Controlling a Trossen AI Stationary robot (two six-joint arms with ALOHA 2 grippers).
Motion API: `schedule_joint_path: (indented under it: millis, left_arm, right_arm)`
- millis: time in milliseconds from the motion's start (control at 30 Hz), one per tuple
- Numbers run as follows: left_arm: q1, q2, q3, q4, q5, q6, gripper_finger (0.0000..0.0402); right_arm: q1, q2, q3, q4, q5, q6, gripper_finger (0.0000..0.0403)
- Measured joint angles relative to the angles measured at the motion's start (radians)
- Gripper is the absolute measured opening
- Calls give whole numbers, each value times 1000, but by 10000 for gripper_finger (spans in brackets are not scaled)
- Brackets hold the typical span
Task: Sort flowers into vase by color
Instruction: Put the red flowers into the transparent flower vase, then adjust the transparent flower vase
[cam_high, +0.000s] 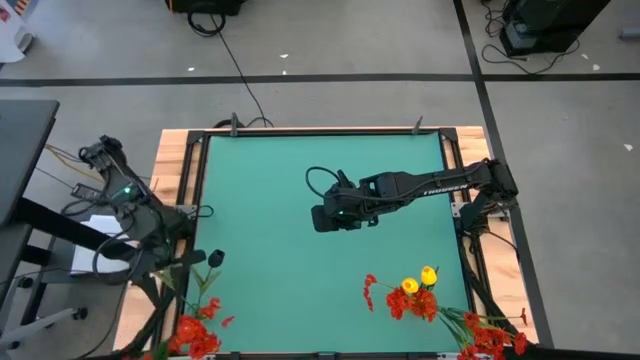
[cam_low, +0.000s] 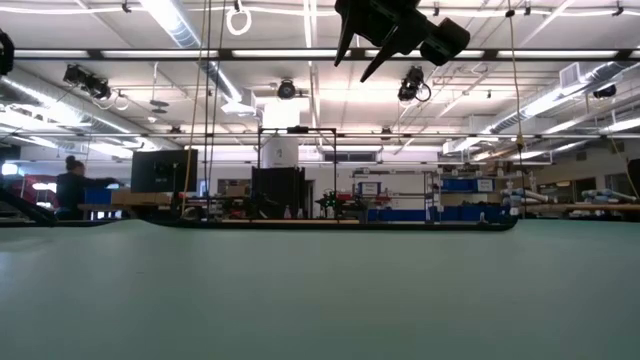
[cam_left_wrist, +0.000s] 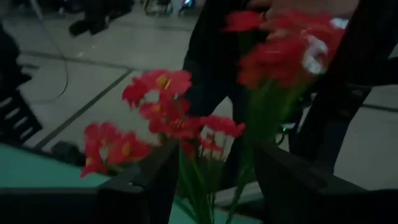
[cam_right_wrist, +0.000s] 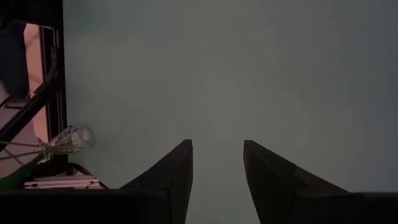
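Sorting looks well under way: red flowers (cam_high: 197, 333) stand bunched just ahead of the left end effector (cam_high: 205, 262), its fingers spread and empty at the table's (cam_high: 270, 200) near-left corner. Mid-table, the right end effector (cam_high: 322, 217) hovers, part-open and empty, while mixed red and yellow flowers (cam_high: 415, 294) nearby await separation.
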Motion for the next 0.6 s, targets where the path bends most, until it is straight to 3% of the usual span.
schedule_joint_path:
  millis: [200, 367, 600]
  left_arm:
    - [0, -3, 60, -102, -45, -2, 196]
    - [0, -6, 167, -241, -203, -78, 178]
    - [0, -6, 376, -471, -347, -183, 139]
  right_arm:
    - [10, 0, 0, 0, 32, 7, 151]
    - [12, 0, 0, 0, 44, 8, 151]
    - [15, 0, 0, 0, 82, 4, 151]
